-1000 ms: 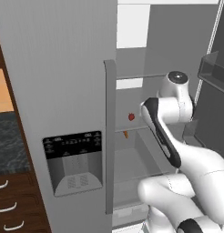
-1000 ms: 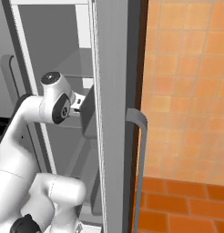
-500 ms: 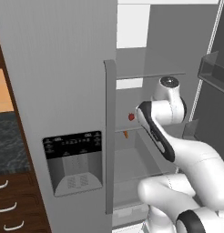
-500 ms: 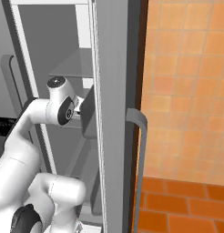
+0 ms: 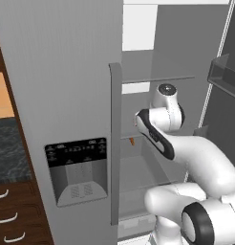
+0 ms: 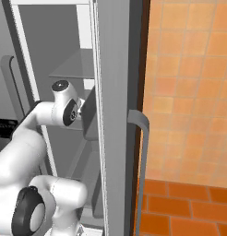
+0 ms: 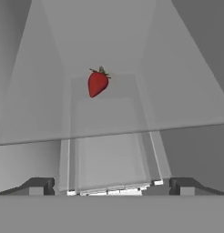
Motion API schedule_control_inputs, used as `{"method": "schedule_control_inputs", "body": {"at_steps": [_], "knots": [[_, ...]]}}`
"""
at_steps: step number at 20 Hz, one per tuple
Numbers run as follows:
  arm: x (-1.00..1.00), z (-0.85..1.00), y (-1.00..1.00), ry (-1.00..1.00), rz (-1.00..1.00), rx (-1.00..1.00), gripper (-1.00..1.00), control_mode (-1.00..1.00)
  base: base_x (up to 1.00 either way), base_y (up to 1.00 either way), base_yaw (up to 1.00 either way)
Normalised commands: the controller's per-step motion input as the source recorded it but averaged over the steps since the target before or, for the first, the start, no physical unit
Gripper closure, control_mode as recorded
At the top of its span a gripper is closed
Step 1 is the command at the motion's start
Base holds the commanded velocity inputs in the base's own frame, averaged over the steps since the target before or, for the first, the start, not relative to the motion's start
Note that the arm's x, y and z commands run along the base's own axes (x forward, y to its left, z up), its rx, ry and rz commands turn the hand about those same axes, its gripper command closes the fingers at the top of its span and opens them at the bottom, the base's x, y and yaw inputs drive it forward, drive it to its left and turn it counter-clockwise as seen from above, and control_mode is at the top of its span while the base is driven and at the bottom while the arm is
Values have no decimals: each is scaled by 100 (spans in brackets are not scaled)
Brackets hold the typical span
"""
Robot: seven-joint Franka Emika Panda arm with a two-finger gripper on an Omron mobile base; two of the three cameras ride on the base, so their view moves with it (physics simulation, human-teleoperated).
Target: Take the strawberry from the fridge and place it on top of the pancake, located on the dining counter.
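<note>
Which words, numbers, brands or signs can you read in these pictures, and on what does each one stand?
Small pale marks on the black dispenser panel in the fridge door: too small and blurred to read.
Strawberry, shelves, robot arm: no writing.
So no text can be read.

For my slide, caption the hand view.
Open pincer faces a red strawberry lying farther back on a pale grey fridge shelf.
</note>
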Motion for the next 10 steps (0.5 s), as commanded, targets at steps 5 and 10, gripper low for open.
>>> {"method": "schedule_control_inputs", "body": {"at_steps": [5,10], "knots": [[45,-24,11,1,0,0,-100,-100,0,0,0],[45,-31,7,0,0,0,-100,-100,0,0,0]]}}
